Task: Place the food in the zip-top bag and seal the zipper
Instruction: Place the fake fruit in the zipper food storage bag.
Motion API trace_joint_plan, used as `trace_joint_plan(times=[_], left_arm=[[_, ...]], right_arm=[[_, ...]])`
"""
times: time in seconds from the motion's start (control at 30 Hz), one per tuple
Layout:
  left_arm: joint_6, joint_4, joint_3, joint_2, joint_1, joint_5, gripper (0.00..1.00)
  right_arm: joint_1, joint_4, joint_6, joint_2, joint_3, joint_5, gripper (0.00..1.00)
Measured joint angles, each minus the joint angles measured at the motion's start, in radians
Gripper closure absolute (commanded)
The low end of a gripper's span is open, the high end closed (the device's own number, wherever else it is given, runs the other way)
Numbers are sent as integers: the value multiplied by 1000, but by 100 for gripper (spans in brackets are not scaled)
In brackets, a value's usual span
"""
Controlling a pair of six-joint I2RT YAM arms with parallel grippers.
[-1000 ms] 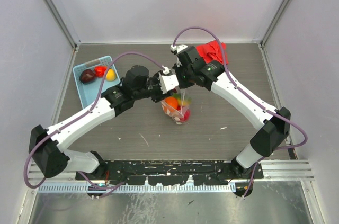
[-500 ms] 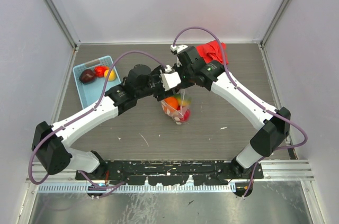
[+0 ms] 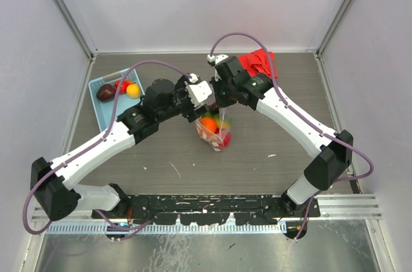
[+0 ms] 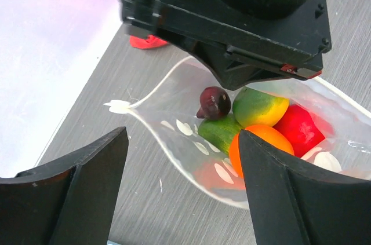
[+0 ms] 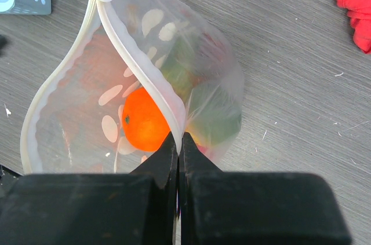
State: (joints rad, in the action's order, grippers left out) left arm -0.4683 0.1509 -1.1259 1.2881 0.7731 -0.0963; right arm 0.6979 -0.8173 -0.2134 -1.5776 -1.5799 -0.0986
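- The right hand (image 5: 178, 145) is pinching one lip of the zip-top bag (image 5: 69, 123) at the zipper (image 5: 136, 71), with its jaws fully together. It is holding that lip up so that the mouth is gaping upward as a target.
- The bag is sitting near the middle of the table (image 3: 257, 175). Its bottom is resting on the surface (which is why it is standing rather than lying flat).
- The left hand (image 4: 182, 198) is hovering just above the bag's mouth, with its jaws spread wide and nothing between them. This placement is judged to suit a drop into the opening.
- Food is already lying inside the bag, bunched at the low end: an orange piece (image 4: 258, 146), a red piece (image 4: 298, 129), a green piece (image 4: 217, 132), a green-yellow piece (image 4: 261, 106) and a dark purple piece (image 4: 214, 102).
- Three more pieces are lying in the light blue basket (image 3: 103, 114) at the far left, well apart from the bag: dark purple (image 3: 106, 92), red (image 3: 120, 85) and yellow (image 3: 133, 90). Filling is therefore judged incomplete.
- The zipper is standing apart along all of its visible length, so sealing is not yet begun.
- The red cloth (image 3: 257, 61) is lying at the far edge, beyond the right arm, and is playing no part.
- Risk noted: only one lip is being held, so the free lip is bowing outward and the loaded bag may be liable to tip.
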Motion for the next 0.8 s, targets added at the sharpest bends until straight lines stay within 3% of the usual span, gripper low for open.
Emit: trace_joint_plan(times=[0.23,0.43,0.6,0.8], left_arm=[[91,23,1,-104,0,66,14],[180,60,4,-161,-4,185,0],[277,99,4,-176,-55,277,2],[422,148,4,-176,-203,303,2]], right_arm=[[0,0,0,0,0,0,100],[0,0,0,0,0,0,100],[0,0,0,0,0,0,100],[0,-1,0,0,0,0,100]])
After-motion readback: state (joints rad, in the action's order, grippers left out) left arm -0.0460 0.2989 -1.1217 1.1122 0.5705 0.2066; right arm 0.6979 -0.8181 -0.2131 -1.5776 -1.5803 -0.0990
